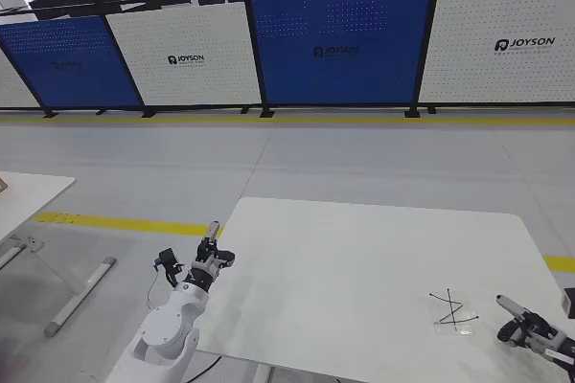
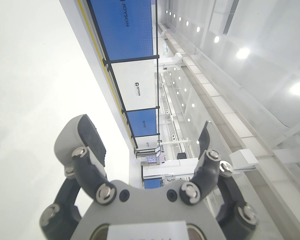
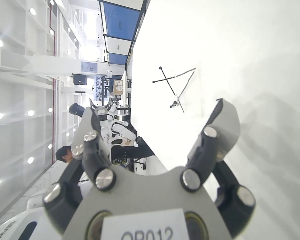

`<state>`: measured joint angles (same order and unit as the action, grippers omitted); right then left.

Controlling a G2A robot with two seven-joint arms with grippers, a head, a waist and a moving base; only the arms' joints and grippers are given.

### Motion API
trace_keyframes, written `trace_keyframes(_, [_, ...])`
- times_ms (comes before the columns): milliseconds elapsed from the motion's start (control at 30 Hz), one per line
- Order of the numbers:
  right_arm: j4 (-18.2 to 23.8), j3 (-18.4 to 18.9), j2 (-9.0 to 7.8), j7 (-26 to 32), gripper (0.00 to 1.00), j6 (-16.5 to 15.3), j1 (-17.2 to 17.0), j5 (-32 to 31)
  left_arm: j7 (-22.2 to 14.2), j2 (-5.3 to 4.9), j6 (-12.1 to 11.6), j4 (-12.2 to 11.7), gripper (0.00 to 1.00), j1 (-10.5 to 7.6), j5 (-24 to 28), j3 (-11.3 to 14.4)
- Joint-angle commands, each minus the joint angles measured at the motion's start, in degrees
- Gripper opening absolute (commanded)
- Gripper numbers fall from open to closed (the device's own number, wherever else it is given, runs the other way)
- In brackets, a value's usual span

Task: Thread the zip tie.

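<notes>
One white table (image 1: 364, 249) formed the work surface. Beside the table's edge on the robot's left hung the left gripper (image 2: 146, 122), its fingers spread wide apart and empty, well apart from the task's things. At the table's near corner on the robot's right stood the right gripper (image 3: 155, 106), likewise spread apart and empty, near the ties but not touching them. Several black zip ties (image 3: 166, 78) lay flat on the table close to that same corner, loosely crossed over one another. Judged from this layout, threading had not begun: no tie was lifted, and none appeared looped. Picking one tie, presenting its head and feeding the tail through all remained.
</notes>
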<state>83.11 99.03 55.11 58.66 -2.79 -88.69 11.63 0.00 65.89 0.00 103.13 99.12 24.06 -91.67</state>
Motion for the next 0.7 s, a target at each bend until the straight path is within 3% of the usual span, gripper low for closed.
trace_keyframes(0, [0.0, 0.0, 0.00, 0.0, 1.00, 0.0, 0.0, 0.0, 0.0, 0.00, 0.0, 0.0, 1.00, 0.00, 0.0, 0.0])
trace_keyframes(100, [0.3, 0.3, -0.27, 4.0, 1.00, -0.6, 1.0, 1.0, 0.0, 0.00, 0.0, 0.0, 1.00, 0.00, 0.0, 0.0])
trace_keyframes(267, [-1.7, 3.4, -1.69, 17.1, 1.00, -4.9, 4.9, 2.1, 0.0, 0.00, 0.0, 0.0, 1.00, 0.00, 0.0, 0.0])
trace_keyframes(333, [-1.6, 2.6, -2.26, 21.0, 1.00, -5.7, 6.8, 1.0, 0.0, 0.00, 0.0, 0.0, 1.00, 0.00, 0.0, 0.0])
trace_keyframes(500, [-4.6, -2.8, -4.60, 21.0, 1.00, -4.6, 12.4, -1.8, 0.0, 0.00, 0.0, 0.0, 1.00, 0.00, 0.0, 0.0])
trace_keyframes(667, [-4.6, -2.8, -4.60, 21.0, 1.00, -4.6, 12.4, -1.8, 0.0, 0.00, 0.0, 0.0, 1.00, 0.00, 0.0, 0.0])
